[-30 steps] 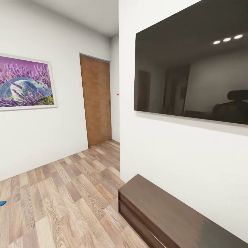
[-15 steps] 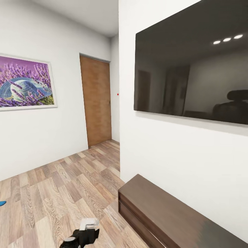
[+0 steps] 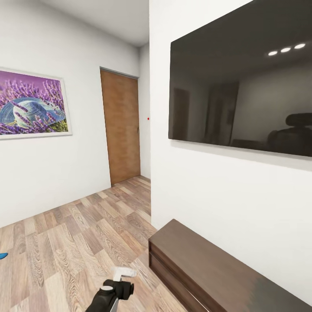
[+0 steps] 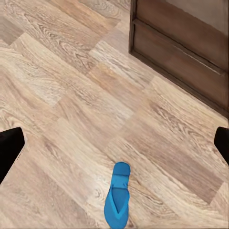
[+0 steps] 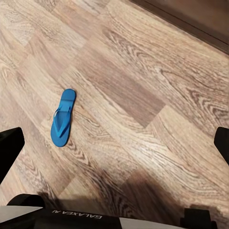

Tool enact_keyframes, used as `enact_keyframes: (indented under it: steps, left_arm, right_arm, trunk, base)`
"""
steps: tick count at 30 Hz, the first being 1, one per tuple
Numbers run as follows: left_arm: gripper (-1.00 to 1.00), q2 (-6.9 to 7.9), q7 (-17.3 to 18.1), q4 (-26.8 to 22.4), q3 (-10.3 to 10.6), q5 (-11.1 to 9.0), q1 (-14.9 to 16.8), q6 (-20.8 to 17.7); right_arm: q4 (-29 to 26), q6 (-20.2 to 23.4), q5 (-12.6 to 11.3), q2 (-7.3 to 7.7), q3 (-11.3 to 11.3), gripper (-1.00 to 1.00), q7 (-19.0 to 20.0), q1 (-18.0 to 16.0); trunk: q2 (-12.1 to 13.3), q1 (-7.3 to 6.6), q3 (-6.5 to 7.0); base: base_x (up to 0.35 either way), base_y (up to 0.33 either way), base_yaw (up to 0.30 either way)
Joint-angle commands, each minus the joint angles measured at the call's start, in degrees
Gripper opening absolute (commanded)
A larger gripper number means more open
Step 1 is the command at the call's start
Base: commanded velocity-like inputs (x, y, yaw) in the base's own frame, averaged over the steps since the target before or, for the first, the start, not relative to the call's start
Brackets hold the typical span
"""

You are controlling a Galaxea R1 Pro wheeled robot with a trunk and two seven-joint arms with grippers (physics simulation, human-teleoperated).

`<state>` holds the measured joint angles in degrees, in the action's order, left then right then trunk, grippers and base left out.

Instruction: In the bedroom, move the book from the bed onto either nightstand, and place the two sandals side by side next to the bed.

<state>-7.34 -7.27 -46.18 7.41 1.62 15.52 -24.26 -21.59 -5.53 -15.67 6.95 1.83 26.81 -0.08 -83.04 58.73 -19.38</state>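
— Left gripper [image 4: 114,143] first: how does it stand?
— Spread wide, dark fingertips [image 4: 9,145] at both edges of its wrist view, nothing between them. One blue sandal [image 4: 117,195] lies flat on the plank floor [image 4: 62,95] at lower centre, apart from the dark cabinet [image 4: 186,47] at upper right.
— And the right gripper [image 5: 114,143]?
— Also wide open and empty; a sandal [image 5: 63,117] lies left of centre there.
— From the head?
— An arm [image 3: 110,297] at bottom centre; a blue sliver [image 3: 2,255] at the left edge; door [image 3: 122,125], screen [image 3: 242,82], picture [image 3: 32,104].
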Motion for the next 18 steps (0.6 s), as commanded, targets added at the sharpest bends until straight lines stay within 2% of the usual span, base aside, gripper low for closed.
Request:
enact_keyframes:
  steps: [1, 7, 13, 18]
  left_arm:
    - [1.0, 0.08, -0.3, -0.1, 1.3, 0.2, 0.0, -0.4]
    - [1.0, 0.11, -0.5, 0.0, 3.5, 0.1, 0.0, -0.5]
    - [1.0, 0.05, -0.5, 0.0, 3.9, 0.1, 0.0, -0.5]
    - [1.0, 0.04, -0.4, 0.1, 3.9, 0.1, 0.0, -0.5]
  right_arm:
    - [0.0, 0.0, -0.2, -0.01, 0.2, 1.0, 0.3, 0.0]
    - [0.0, 0.0, -0.2, -0.01, 0.1, 1.0, 0.3, 0.0]
    - [0.0, 0.0, -0.2, -0.01, 0.1, 1.0, 0.3, 0.0]
    - [0.0, 0.0, -0.2, -0.01, 0.2, 1.0, 0.3, 0.0]
  trunk:
    - [0.0, 0.0, -0.06]
    - [0.0, 0.0, -0.06]
    - [0.0, 0.0, -0.06]
    - [-2.0, 1.1, -0.96]
  base:
    - [0.0, 0.0, 0.0]
    - [0.0, 0.0, 0.0]
    - [0.0, 0.0, 0.0]
    - [0.0, 0.0, 0.0]
